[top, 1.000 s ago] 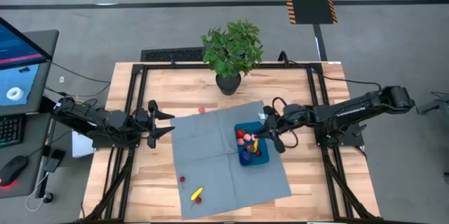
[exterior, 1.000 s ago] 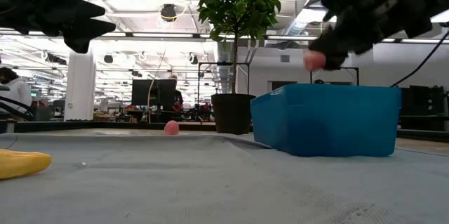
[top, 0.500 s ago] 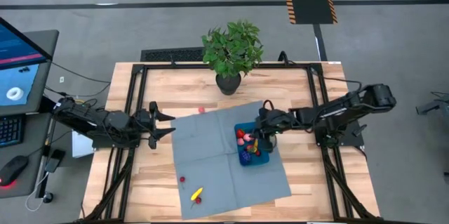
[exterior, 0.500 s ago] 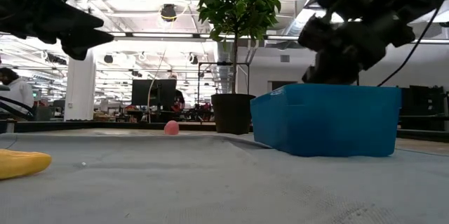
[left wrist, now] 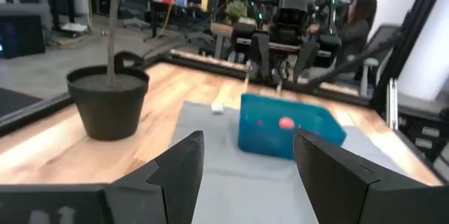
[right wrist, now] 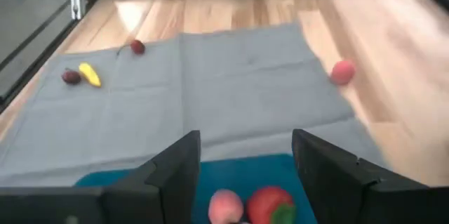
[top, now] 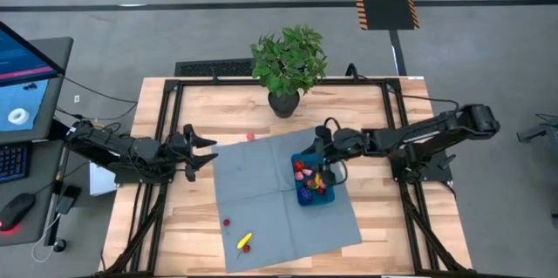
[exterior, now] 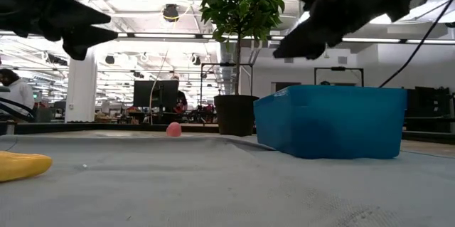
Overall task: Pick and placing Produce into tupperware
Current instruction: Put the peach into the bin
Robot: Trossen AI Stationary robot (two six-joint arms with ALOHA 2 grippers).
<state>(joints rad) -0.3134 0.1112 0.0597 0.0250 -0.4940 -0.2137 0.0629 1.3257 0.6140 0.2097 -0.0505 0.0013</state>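
Right gripper (top: 323,143) hangs over the far edge of the blue tupperware (top: 302,165), fingers spread apart and holding nothing.

Its arm reaches in from the right side of the table, stretched low across the wood. Inside the tupperware sit several produce pieces, including a pink one (right wrist: 225,206) and a red one (right wrist: 269,203). On the grey mat (top: 261,200) lie a yellow piece (top: 245,241) and a small red one (top: 226,222); another pink piece (top: 249,137) rests on the wood beside the mat. Left gripper (top: 206,149) waits at the mat's left edge, fingers apart too.
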